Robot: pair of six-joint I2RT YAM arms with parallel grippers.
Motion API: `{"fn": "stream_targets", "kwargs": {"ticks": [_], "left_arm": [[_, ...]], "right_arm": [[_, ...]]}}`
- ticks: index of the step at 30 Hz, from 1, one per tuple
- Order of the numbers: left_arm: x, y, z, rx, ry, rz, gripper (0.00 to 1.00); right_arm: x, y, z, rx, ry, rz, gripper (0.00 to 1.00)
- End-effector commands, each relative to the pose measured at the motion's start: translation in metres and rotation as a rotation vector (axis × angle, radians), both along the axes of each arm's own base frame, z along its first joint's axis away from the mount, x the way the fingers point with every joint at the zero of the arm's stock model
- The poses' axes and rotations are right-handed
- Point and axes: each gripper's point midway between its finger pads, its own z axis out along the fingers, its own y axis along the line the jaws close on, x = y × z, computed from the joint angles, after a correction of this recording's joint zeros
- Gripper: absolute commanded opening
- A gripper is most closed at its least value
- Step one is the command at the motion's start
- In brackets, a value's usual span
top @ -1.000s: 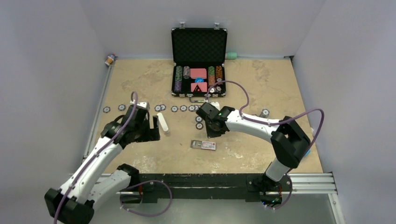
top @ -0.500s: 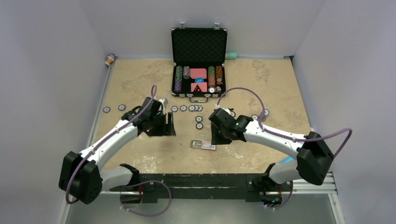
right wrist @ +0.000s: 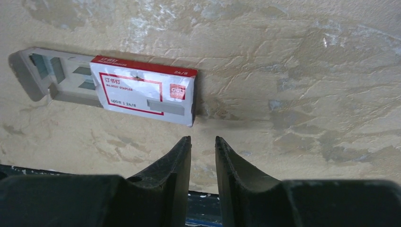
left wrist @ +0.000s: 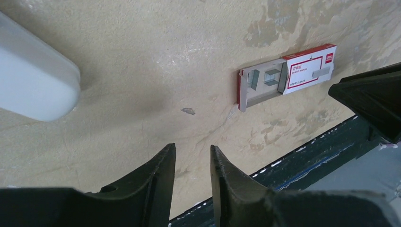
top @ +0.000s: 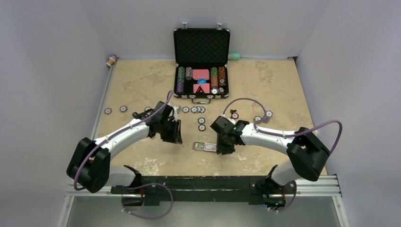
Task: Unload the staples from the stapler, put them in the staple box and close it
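Observation:
The stapler shows in the left wrist view. A red-and-white staple box (top: 206, 147) lies flat near the table's front edge, its grey tray (right wrist: 56, 78) slid out to the left. Thin silvery staple strips (right wrist: 86, 85) lie in that tray. My left gripper (top: 176, 135) hovers left of the box (left wrist: 307, 71), jaws a narrow gap apart with only bare table between its fingertips (left wrist: 193, 145). My right gripper (top: 223, 147) hangs at the box's right end; the box's white sleeve (right wrist: 142, 92) lies just beyond its fingertips (right wrist: 203, 138), which stand slightly apart and hold nothing.
The rounded white stapler (left wrist: 33, 85) lies close by my left gripper. An open black case (top: 202, 64) with poker chips stands at the back, and several loose chips (top: 194, 109) lie in a row mid-table. The black front rail (top: 213, 182) runs just below the box.
My left arm swung right and down, off the white stapler, and its jaws narrowed. My right arm came down and forward to the box's right end, its jaws parting from shut.

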Motion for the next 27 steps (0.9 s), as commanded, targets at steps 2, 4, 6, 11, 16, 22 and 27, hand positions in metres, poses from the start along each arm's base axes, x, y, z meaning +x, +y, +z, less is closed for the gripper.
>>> {"fn": "stream_targets", "kwargs": {"ticks": [2,4,6,11,16,22,27], "left_arm": [[0.006,-0.013,-0.001,-0.006,-0.008,-0.039,0.35],[0.005,-0.014,-0.006,0.007,0.013,-0.046,0.31],[0.003,-0.015,-0.009,0.013,0.028,-0.05,0.29],[0.002,-0.018,-0.015,0.019,0.043,-0.061,0.28],[0.003,-0.027,-0.02,0.015,0.049,-0.078,0.18],[0.0,-0.033,-0.023,0.015,0.059,-0.103,0.11],[-0.002,-0.037,-0.025,0.011,0.069,-0.118,0.05]], "right_arm": [[0.008,-0.004,0.002,-0.028,-0.029,-0.07,0.28],[0.01,-0.008,0.001,-0.042,-0.038,-0.091,0.28],[0.012,-0.01,0.001,-0.054,-0.045,-0.108,0.28],[0.018,-0.02,-0.007,-0.126,-0.045,-0.166,0.24],[0.025,-0.017,-0.013,-0.135,-0.056,-0.186,0.19],[0.034,-0.021,-0.016,-0.144,-0.082,-0.202,0.17],[0.042,-0.012,-0.015,-0.093,-0.127,-0.174,0.15]]}}
